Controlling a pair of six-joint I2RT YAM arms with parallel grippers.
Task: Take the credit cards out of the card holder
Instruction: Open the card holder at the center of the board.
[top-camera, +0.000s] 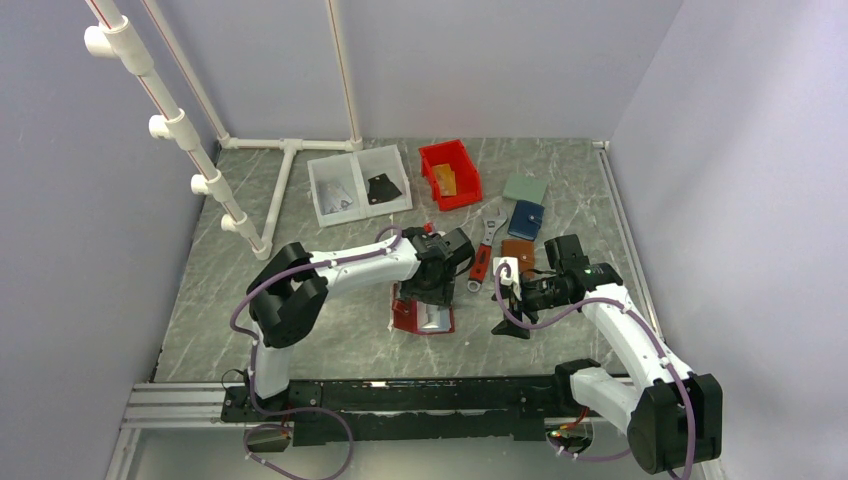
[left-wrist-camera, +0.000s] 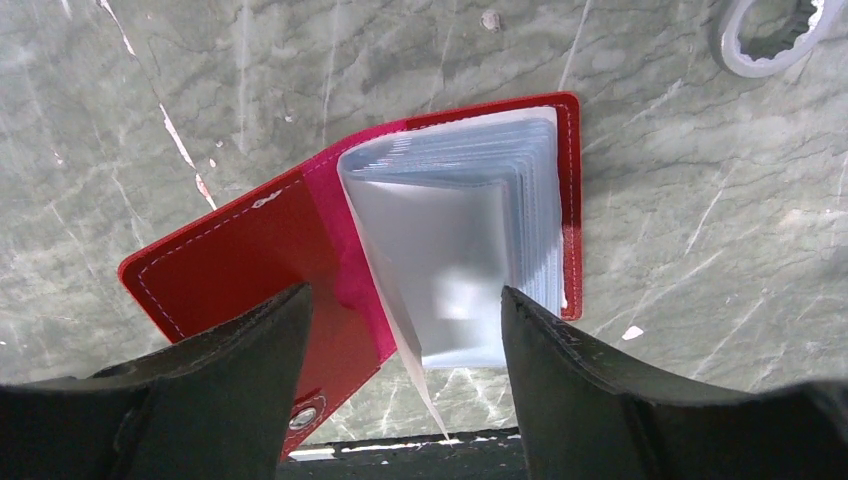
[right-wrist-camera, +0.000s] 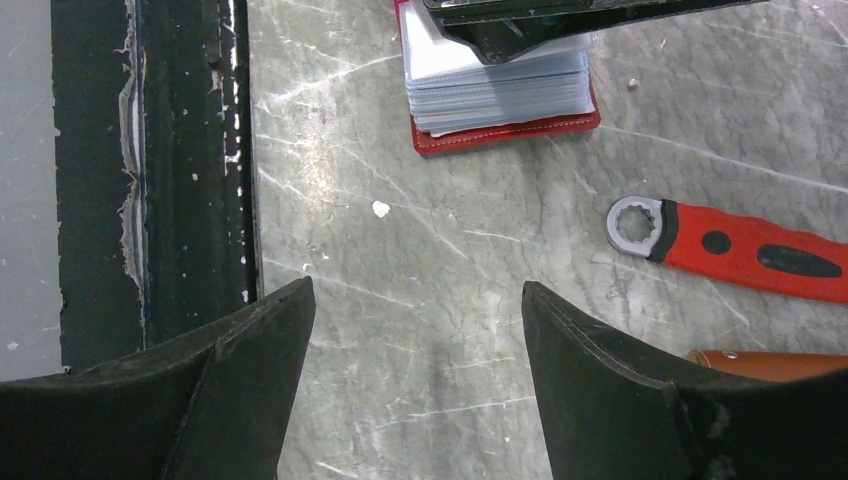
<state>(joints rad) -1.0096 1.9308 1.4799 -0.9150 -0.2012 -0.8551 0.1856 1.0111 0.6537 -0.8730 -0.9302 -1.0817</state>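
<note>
The card holder (top-camera: 422, 316) lies opened flat on the worktop (top-camera: 330, 330), red cover down and its stack of clear sleeves (left-wrist-camera: 450, 250) facing up; the left end effector (top-camera: 432, 288) hangs directly over it, spread wide and pinching nothing. In the left wrist view one finger (left-wrist-camera: 250, 370) stands over the bare red flap and the other over the sleeve stack, inside its outer edge, so most of the stack sits between the jaws; its long axis runs away from the wrist, roughly in line with the fingers rather than across them. That is the relation the coming move likely turns on: a card would have to be drawn out along or across that stack from above.

The right end effector (right-wrist-camera: 415, 290) is also spread and empty; it sits to the holder's right, apart from it, over bare worktop. The left arm is plainly the nearer one. A red-handled wrench (right-wrist-camera: 740, 245) lies beyond the holder on the same side, and a brown wallet (right-wrist-camera: 770, 365) further right.

The credit cards cannot be made out; the sleeves look pale and glossy, with a blurred patch near the fingers, and whether any pocket is filled cannot be told; nor is it clear whether the left fingers touch the holder; its near edge is cut off behind them.
</note>
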